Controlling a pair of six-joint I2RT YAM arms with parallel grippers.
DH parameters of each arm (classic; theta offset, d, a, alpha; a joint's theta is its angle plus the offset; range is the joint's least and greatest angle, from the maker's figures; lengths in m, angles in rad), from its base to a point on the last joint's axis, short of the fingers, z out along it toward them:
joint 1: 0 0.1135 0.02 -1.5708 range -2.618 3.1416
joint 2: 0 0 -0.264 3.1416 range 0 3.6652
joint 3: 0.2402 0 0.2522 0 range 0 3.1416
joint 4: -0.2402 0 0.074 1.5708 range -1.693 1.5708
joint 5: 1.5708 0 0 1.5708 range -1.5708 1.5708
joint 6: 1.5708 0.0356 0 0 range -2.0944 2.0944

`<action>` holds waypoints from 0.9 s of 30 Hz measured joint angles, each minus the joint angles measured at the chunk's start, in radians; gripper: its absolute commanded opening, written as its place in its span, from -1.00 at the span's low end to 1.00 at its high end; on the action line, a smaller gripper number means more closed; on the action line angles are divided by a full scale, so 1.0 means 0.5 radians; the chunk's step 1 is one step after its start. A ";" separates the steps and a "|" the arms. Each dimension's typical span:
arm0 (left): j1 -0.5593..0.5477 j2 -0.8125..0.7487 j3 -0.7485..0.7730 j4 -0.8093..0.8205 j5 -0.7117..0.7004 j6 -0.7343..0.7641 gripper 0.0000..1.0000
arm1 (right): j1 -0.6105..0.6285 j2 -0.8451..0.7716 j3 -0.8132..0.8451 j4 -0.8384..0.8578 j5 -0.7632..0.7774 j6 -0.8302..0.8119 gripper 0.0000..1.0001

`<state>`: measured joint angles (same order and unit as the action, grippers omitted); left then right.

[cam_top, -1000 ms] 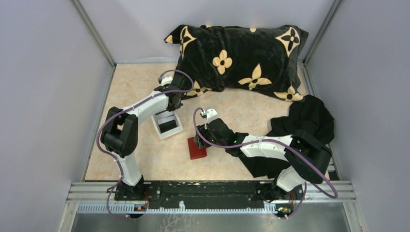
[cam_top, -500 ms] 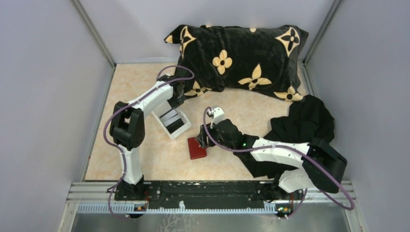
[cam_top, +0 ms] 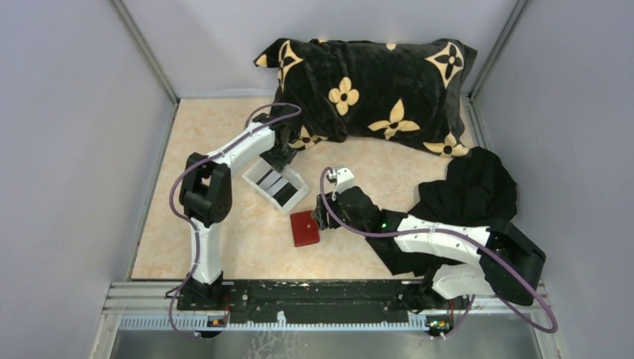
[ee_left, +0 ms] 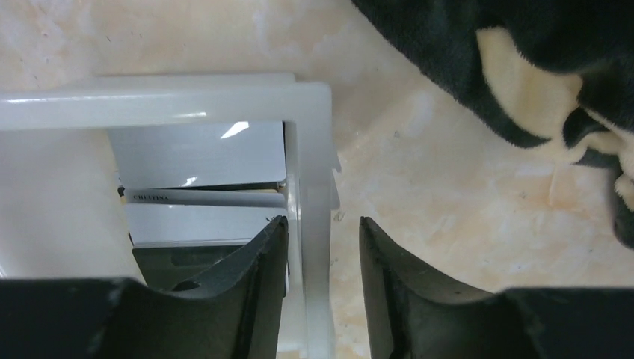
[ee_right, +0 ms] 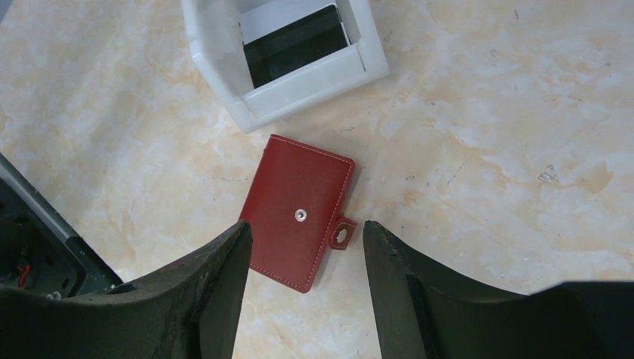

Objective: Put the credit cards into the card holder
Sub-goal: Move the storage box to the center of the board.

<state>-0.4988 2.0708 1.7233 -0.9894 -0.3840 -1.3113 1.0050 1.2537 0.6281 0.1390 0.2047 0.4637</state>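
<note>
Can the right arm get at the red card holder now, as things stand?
Probably yes. The right gripper hangs open just above the card holder, which lies closed on the table near the white tray, and nothing covers it.

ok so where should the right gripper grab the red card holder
Across its two long edges, coming straight down from above. The card holder lies flat and closed on the table, so only its thin edges offer purchase. Pinch clear of the strap tab on one long edge; the open right gripper hangs over it.

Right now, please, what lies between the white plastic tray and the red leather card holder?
Bare marbled tabletop separates tray and holder, per right wrist view.
</note>
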 measured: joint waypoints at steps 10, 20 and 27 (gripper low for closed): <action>-0.063 -0.111 -0.109 0.112 0.019 -0.020 0.43 | 0.000 -0.018 0.037 -0.131 0.062 -0.050 0.15; -0.089 -0.728 -0.862 0.785 -0.082 0.512 0.42 | 0.000 0.105 0.229 -0.166 0.104 -0.092 0.15; -0.112 -0.779 -1.032 1.212 -0.068 1.238 0.43 | 0.000 0.235 0.338 -0.192 0.119 -0.109 0.15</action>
<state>-0.5549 1.6814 1.2072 -0.3836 -0.4179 -0.6922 1.0050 1.3712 0.7971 0.0429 0.2642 0.4091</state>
